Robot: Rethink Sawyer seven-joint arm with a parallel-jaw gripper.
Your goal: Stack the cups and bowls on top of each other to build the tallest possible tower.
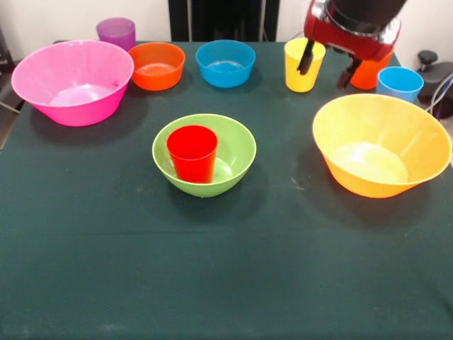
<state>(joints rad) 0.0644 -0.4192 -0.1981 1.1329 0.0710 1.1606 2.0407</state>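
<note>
Gripper (327, 69) hovers with jaws spread above the table's far side, between yellow cup (304, 65) and orange cup (369, 73); red cup (192, 153) stands upright inside green bowl (237, 147)

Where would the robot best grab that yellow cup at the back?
Probably the rim, from straight above. The yellow cup stands upright, mouth open, so one of the jaws could slip inside and one outside its thin wall. The gripper hangs beside it, jaws apart.
</note>
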